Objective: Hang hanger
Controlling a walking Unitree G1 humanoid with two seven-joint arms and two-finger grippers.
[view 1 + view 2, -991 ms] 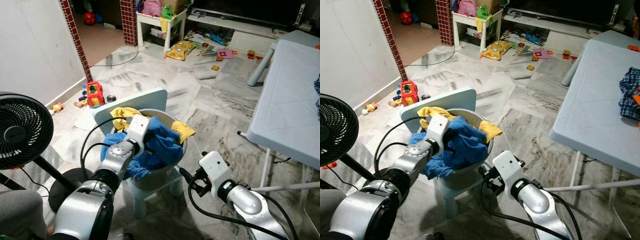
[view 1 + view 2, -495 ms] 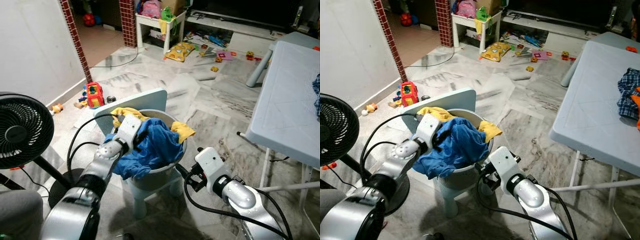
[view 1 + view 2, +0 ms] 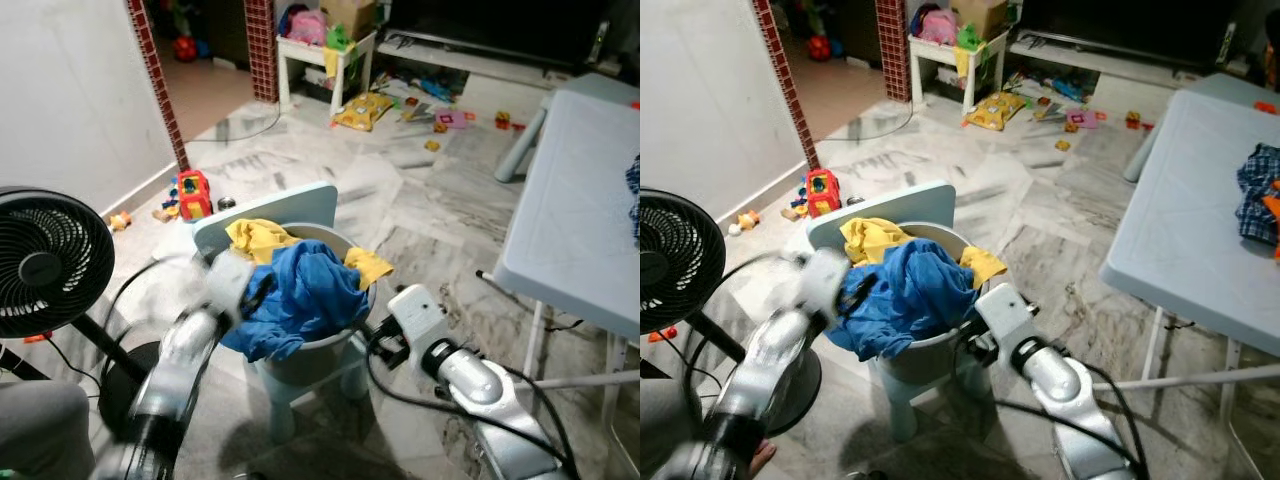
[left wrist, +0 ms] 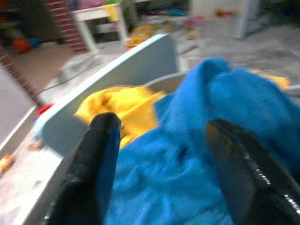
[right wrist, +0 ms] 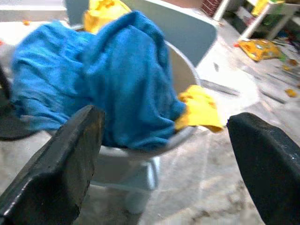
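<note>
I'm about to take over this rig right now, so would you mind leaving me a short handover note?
Left gripper: open, at the blue cloth on the near-left side of the basin.
Right gripper: open, low beside the basin's right side, holding nothing.
Things: the basin sits on a small pale chair, heaped with the blue cloth and a yellow garment. I can't make out any hanger. More clothing lies on the table to the right.
Done: nothing hung yet.
Left: find the hanger, grasp it, hang it.
</note>
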